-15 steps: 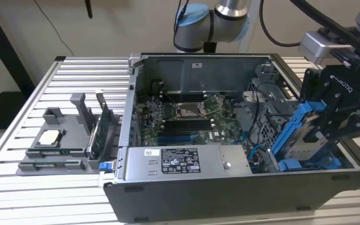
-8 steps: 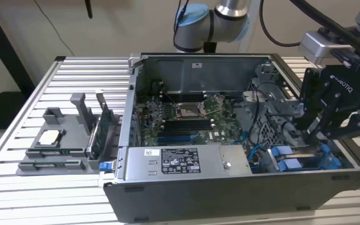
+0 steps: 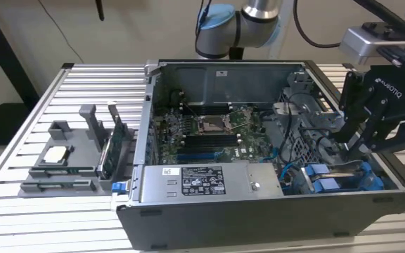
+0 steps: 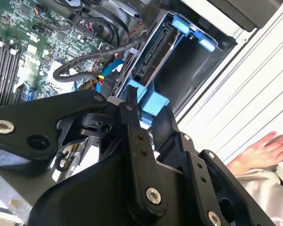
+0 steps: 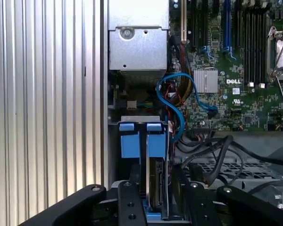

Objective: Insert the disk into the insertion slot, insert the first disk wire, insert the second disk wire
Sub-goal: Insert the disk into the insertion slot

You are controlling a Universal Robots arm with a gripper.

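Down at four o'clock in the open computer case [image 3: 259, 226], the jaws are open, with the disk [image 5: 155, 188] let go between them. The disk is on its edge so it fits the narrow insertion slot [image 3: 339, 176] around it.

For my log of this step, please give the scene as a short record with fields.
disk: on edge inside the insertion slot
end effector: over the slot, at the disk's end
blue cable: curves beside the slot
person's hand: beside the case, over the slatted table
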